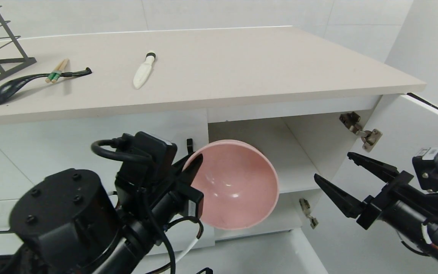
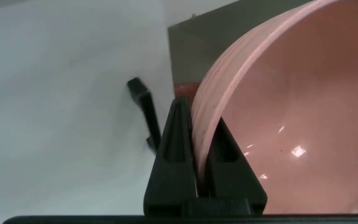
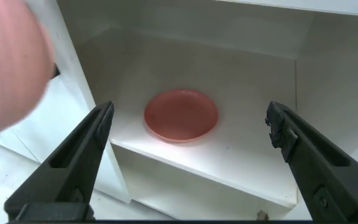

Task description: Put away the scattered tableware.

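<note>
Left arm joint: my round matte-black housing [image 1: 61, 217], its flat cap dotted with small black screws.
Left wrist: a boxy black camera block [image 1: 150, 150]; a thick black cable [image 1: 107, 150] loops out of it.
Lower wiring: a thin white cable [image 1: 188, 247] beside more black ones.
Left gripper [image 1: 194, 152]: black, with flat, tapering fingers.
Right gripper [image 1: 333, 165]: black; two long wedge fingers with pointed tips on a crossbar.
Right wrist: a black block [image 1: 432, 167] with silver screws and a small white label on top.

A pale beige worktop [image 1: 242, 64] runs left to right against a white tiled wall [image 1: 203, 13]. Beneath it is a white cabinet [image 1: 280, 108]. Its right door [image 1: 413, 125] stands open on metal hinges [image 1: 360, 131], with a white shelf [image 1: 295, 171] inside.
</note>
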### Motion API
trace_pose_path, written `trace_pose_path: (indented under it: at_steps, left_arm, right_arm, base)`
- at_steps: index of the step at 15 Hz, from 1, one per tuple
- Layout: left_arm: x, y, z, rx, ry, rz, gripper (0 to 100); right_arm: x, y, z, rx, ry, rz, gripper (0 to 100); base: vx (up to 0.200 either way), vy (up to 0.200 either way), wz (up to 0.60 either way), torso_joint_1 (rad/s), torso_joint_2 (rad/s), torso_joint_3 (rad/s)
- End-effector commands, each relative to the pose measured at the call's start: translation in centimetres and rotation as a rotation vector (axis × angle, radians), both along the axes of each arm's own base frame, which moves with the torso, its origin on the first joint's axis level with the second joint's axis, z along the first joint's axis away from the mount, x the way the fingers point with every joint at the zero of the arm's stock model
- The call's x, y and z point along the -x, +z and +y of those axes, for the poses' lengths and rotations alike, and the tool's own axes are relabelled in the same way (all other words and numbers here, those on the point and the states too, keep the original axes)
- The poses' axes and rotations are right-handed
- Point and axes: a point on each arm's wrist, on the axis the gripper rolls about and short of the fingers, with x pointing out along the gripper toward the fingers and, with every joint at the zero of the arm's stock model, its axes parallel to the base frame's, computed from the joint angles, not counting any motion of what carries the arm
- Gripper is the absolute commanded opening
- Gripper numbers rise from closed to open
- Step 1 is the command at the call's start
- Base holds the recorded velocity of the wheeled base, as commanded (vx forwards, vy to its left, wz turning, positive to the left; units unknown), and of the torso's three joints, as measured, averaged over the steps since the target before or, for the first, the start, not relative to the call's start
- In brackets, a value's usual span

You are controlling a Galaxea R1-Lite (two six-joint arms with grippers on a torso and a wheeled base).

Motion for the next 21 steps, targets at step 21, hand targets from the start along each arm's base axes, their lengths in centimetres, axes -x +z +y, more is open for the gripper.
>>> trace_pose_path:
  at_steps: [21]
  left_arm:
    - [-3.5, -2.9, -9.8, -0.042, -0.043, -0.243, 0]
  right_arm:
    - [-1.1, 0.5, 1.2, -0.025, 0.024, -0.020, 100]
  base:
    - [0.000, 0.000, 0.00, 0.000, 0.00, 0.000]
